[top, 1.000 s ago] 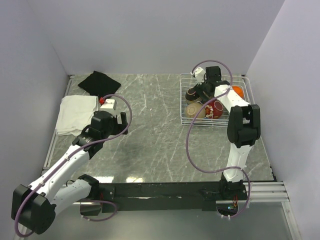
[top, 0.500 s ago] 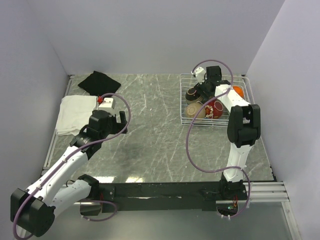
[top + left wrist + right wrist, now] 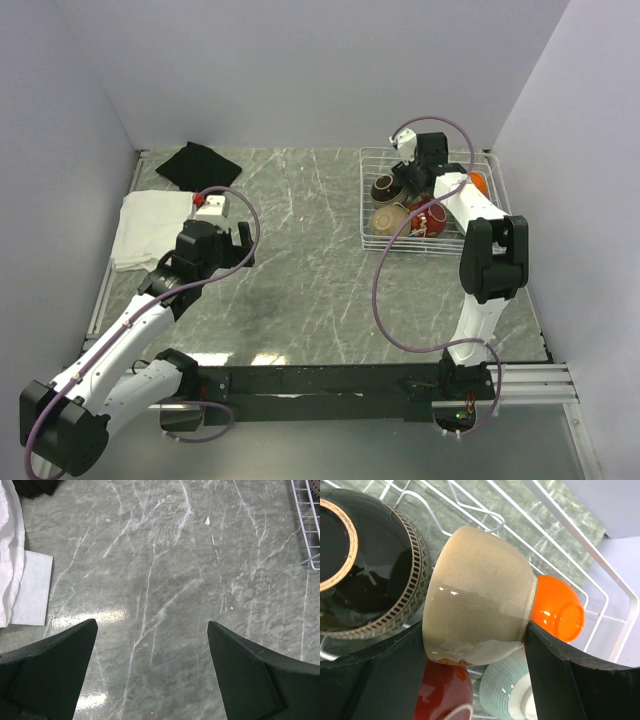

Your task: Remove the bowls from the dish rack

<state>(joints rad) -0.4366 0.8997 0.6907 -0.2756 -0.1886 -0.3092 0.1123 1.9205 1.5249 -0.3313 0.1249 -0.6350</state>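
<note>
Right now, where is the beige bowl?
Right wrist view: the beige bowl sits in the dish rack between the right gripper's fingers, black bowl left, orange bowl right.

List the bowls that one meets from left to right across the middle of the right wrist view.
In order: glossy black ceramic bowl with a ribbed band → beige glazed ceramic bowl → bright orange round bowl. The red bowl and pale green ribbed bowl below overlap these, so I omit them.
</note>
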